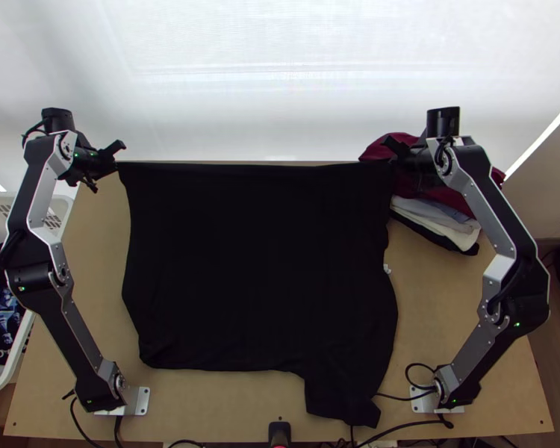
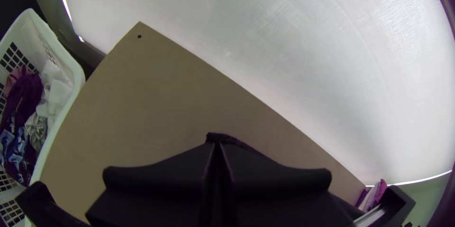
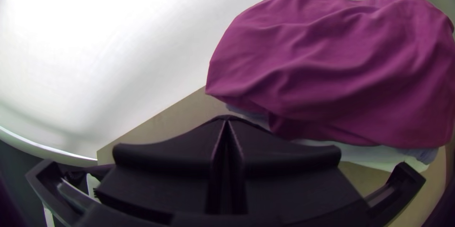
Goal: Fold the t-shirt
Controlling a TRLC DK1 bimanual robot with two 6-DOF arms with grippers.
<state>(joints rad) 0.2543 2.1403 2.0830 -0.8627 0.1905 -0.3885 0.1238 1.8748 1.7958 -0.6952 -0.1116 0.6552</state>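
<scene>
At the top view's lower centre, a loose flap of the black fabric t-shirt (image 1: pixel 257 261) hangs crumpled; its body lies spread up the middle, no fold made; at the far edge, upper left, the black wide-fingered left gripper (image 2: pixel 216 144) is clenched on one corner; at upper right, the black wide-fingered right gripper (image 3: pixel 227 120) pinches the other; the edge between looks taut, so all the folding seems left.

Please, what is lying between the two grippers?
The t-shirt, its far edge straight from left gripper to right gripper, as the top view shows.
</scene>
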